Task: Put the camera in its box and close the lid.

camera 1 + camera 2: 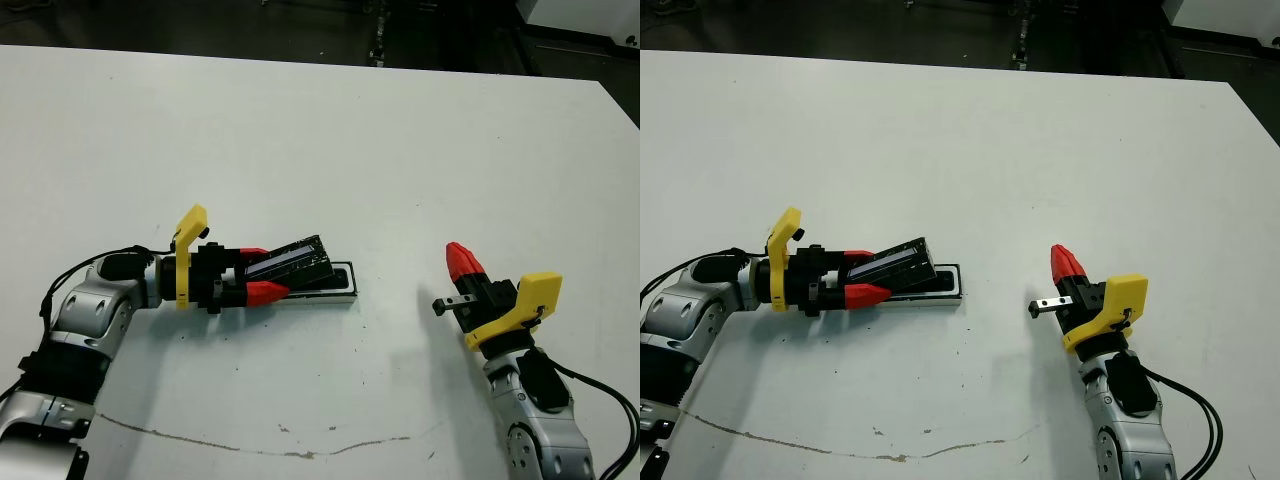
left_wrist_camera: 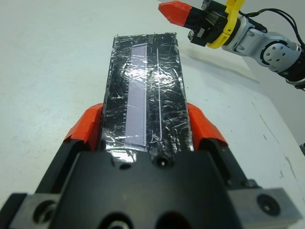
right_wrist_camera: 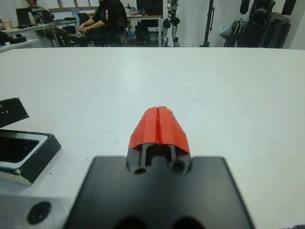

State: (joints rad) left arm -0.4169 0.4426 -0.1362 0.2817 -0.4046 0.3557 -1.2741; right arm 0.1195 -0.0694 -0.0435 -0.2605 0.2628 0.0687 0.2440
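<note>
My left gripper (image 1: 270, 272) is shut on the lid (image 1: 297, 259), a black glossy block with a pale strip (image 2: 138, 95), gripped by its near end between both red fingers. The lid is tilted, its far end raised over the box (image 1: 348, 281), a small white-rimmed tray lying on the table. The box's hollow looks dark (image 3: 14, 149). The lid covers most of it, so the camera cannot be made out. My right gripper (image 1: 462, 262) is shut and holds nothing. It hovers well to the right of the box, with its red tips (image 3: 158, 125) pressed together.
A thin dark scratch line (image 1: 250, 440) runs across the white table near its front edge. Beyond the far edge of the table, people sit at desks (image 3: 105, 19) among equipment stands.
</note>
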